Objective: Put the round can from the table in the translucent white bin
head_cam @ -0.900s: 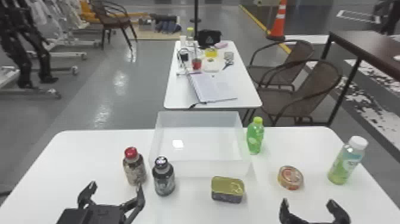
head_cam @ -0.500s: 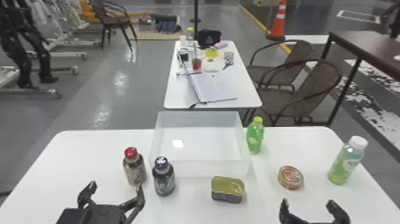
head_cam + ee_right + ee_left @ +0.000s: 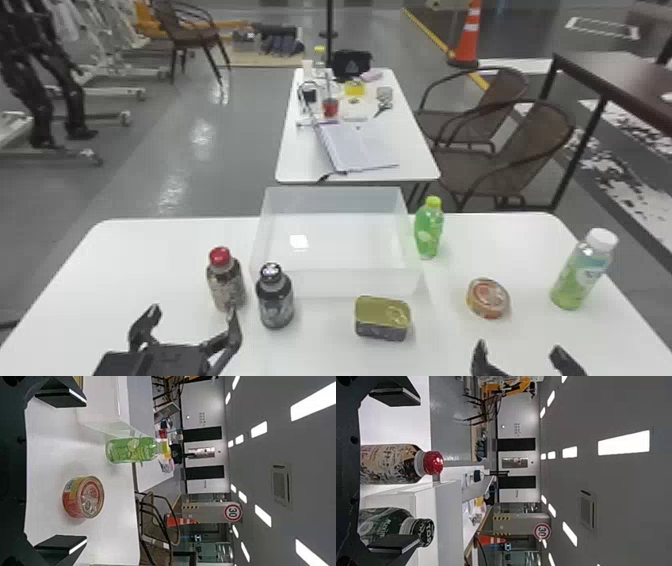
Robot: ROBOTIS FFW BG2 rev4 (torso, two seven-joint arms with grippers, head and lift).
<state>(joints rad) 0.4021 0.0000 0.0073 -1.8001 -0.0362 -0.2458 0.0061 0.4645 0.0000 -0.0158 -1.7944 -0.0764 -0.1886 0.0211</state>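
The round can [image 3: 488, 298] lies flat on the right part of the white table, right of the translucent white bin [image 3: 337, 282]. Just in front of the can, at the bottom edge, my right gripper [image 3: 520, 352] is open and holds nothing. In the right wrist view the can [image 3: 83, 497] sits beyond and between the spread fingers of my right gripper [image 3: 61, 471]. My left gripper [image 3: 195, 315] stands open at the lower left, near the red-capped bottle; its spread fingers also show in the left wrist view, as the left gripper [image 3: 395, 471].
A red-capped bottle [image 3: 226, 286] and a dark bottle [image 3: 275, 300] stand left of centre. A rectangular can [image 3: 382, 320] is in front of the bin. One green bottle [image 3: 428, 230] stands beside the bin's right wall, a white-capped bottle [image 3: 582, 272] right of the round can.
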